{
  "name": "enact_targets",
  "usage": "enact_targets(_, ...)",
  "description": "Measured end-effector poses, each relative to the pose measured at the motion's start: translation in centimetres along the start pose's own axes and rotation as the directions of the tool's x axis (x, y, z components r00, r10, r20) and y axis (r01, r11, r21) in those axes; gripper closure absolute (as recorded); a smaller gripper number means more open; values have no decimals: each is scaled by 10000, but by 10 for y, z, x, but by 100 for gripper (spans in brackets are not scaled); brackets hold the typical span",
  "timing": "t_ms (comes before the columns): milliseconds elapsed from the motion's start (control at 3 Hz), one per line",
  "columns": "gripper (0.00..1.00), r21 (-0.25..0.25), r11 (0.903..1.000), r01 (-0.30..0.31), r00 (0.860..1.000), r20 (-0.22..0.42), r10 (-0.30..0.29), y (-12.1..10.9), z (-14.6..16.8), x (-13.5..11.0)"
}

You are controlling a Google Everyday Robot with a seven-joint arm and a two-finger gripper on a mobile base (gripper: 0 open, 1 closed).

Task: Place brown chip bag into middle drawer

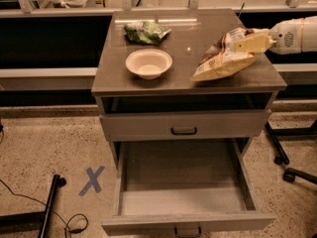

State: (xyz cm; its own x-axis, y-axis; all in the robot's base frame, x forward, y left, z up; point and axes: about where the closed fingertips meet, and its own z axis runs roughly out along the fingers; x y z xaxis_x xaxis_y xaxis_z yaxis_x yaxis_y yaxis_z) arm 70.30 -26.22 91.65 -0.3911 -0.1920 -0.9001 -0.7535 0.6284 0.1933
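The brown chip bag is dark brown with a yellow lower end and hangs tilted over the right part of the cabinet top. Its low end is at or just above the surface; I cannot tell which. My gripper reaches in from the right on a white arm and is opening at the bag's upper right end. A drawer below is pulled out towards me and is empty. The drawer above it is closed.
A white bowl stands on the left of the top, with a small green bag behind it. An open slot lies under the top. Chair wheels stand at the right. A blue X and a black stand are on the floor at the left.
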Motion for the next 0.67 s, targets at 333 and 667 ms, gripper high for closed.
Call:
enact_targets(333, 0, -229, 9984, 511, 9986, 150, -507, 26, -24, -27)
enact_targets(667, 0, 181, 9974, 701, 9972, 229, -705, 31, -63, -37)
